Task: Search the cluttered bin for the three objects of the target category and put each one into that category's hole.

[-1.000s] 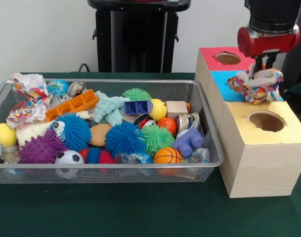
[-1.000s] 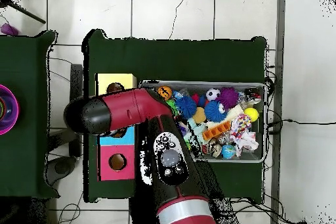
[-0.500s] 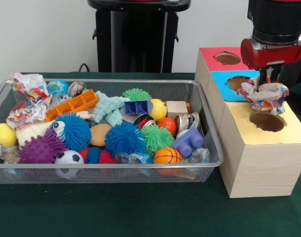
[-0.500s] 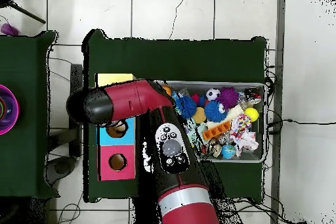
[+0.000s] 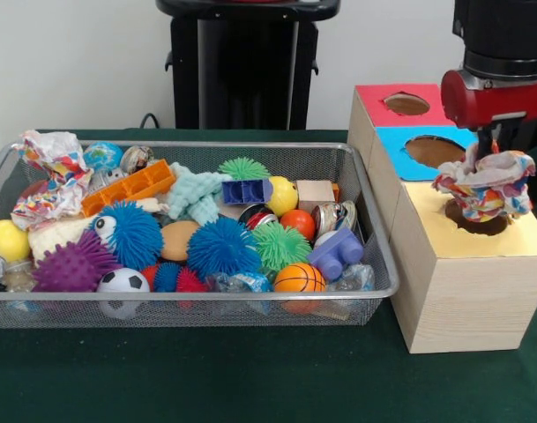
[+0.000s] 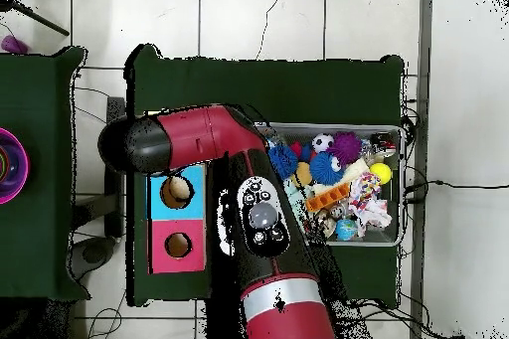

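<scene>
I hold a crumpled paper wad [image 5: 487,187] in the closed jaws [image 5: 487,159] directly above the yellow hole [image 5: 476,220], not yet released; another paper wad [image 5: 49,174] remains in the bin [image 5: 206,308], so further picks are required.

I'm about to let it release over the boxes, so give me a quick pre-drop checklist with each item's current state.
1. Crumpled paper wad held by the gripper: ok, it hangs just under the red wrist.
2. Wad over the yellow box's hole: ok in the front view, though it sits slightly toward the hole's right side.
3. Hole unblocked: cannot tell, the wad covers most of it.
4. Clear of the blue box's hole: ok, that opening is fully visible.
5. Alignment confirmed from overhead: cannot tell, the arm covers the yellow box.
6. Another paper wad left in the bin: ok.
</scene>
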